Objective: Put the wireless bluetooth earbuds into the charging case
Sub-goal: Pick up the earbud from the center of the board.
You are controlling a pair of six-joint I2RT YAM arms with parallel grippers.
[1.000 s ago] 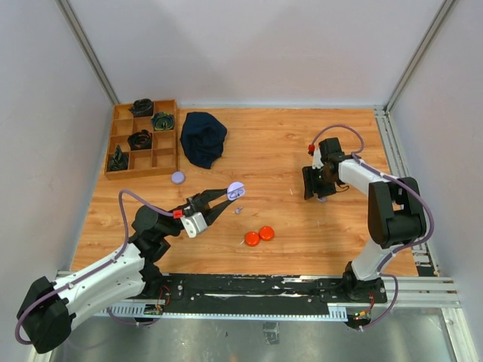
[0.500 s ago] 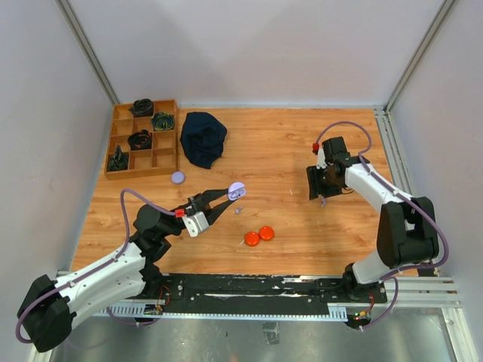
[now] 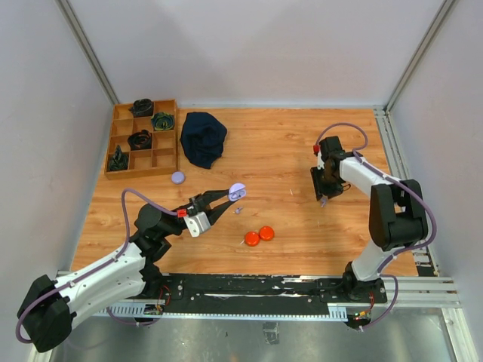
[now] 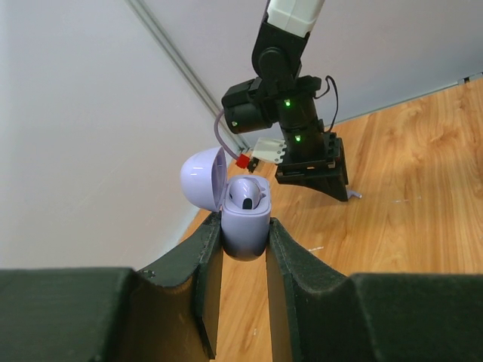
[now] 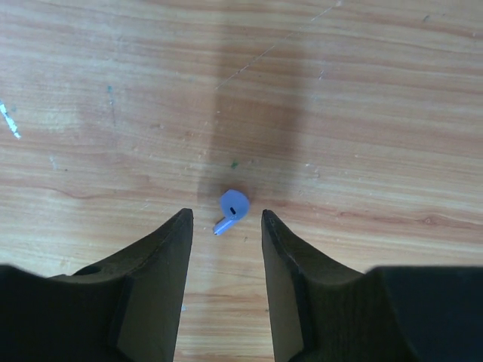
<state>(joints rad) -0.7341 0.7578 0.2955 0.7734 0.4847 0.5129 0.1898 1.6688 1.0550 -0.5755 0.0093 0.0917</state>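
Right hand [image 5: 225, 216] narrowed around lavender earbud [image 5: 232, 207], seemingly untouched; left hand [image 4: 243, 224] holds case [image 4: 245, 235].

The small lavender plastic charging case [image 4: 245, 230] stands upright at the centre of the left wrist view. Its domed lid [image 4: 202, 177] is hinged open to the left, and one lavender earbud [image 4: 247, 194] is seated inside. A second, pale lavender earbud [image 5: 232, 207] lies loose on the wood at the centre of the right wrist view, its stem pointing lower left.
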